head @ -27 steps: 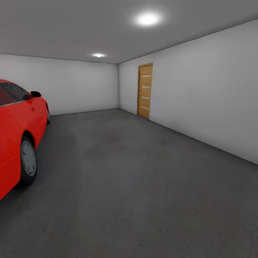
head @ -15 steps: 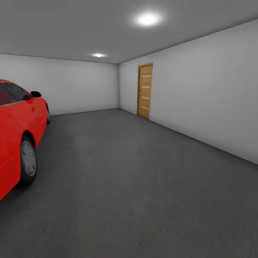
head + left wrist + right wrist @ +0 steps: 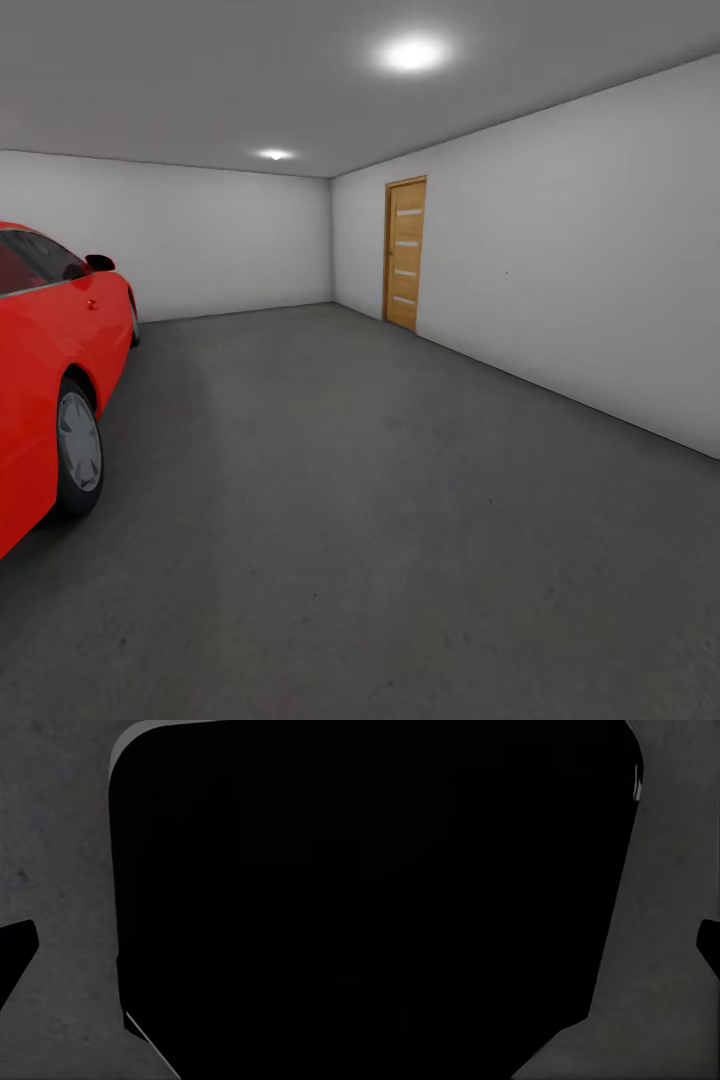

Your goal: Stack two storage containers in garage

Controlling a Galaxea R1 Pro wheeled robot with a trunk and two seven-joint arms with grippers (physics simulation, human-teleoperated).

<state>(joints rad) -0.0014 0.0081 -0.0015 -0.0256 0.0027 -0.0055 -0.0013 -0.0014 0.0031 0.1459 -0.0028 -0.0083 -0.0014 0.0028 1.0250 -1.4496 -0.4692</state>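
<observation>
I am in the garage, facing its dark grey concrete floor (image 3: 380, 500), which stretches ahead between plain white walls. The two storage containers are out of view. In the left wrist view, a dark fingertip (image 3: 15, 952) pokes in at the frame's edge over the concrete, beside a large black shape (image 3: 240, 900) that looks like part of my own body. The right wrist view has a similar black mass (image 3: 487, 892) and a small dark fingertip (image 3: 711, 945) above grey floor. Neither view lets me judge how the jaws stand.
A red car (image 3: 50, 370) stands along the left, its wheel (image 3: 78, 445) close to my path. A wooden door (image 3: 405, 253) is set in the right wall (image 3: 580, 260). Open concrete runs from the car to that wall, back to the far wall (image 3: 200, 240).
</observation>
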